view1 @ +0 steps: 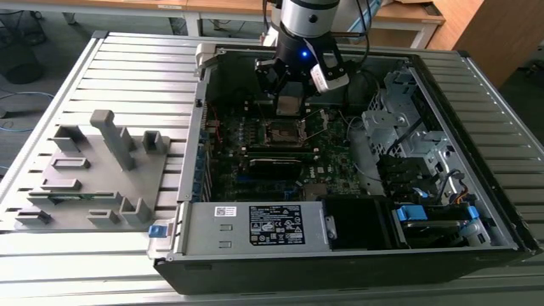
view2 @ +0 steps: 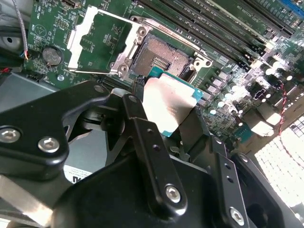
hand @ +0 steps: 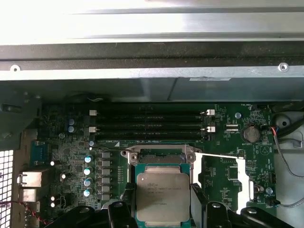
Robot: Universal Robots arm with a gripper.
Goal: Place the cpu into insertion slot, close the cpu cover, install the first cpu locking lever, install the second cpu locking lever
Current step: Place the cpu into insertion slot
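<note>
cpu [hand: 163, 197] top: several lines of engraved print, too small to read.
black sticker [view1: 276, 225]: on the metal box [view1: 201, 231], well apart from the cpu; white print and symbols, unreadable.
white sticker [view1: 223, 211]: same box, well apart from the cpu; dark marks, unreadable.
board [hand: 223, 142]: tiny white lettering around the cpu, unreadable.

An open computer case [view1: 357, 264] is laid on a slatted table [view1: 127, 70], with a fixture tray [view1: 93, 185] beside it at the exterior view's left. Inside the case, the cpu [hand: 163, 197] is clamped between the 2 fingers of the gripper [view1: 289, 105], above the insertion slot [view2: 159, 57] and apart from it. The cpu cover [view2: 78, 40] is swung open beside the slot, between it and a coin cell [view2: 52, 56]. Memory slots [hand: 149, 124] are set along 2 opposite sides of the slot.
</note>
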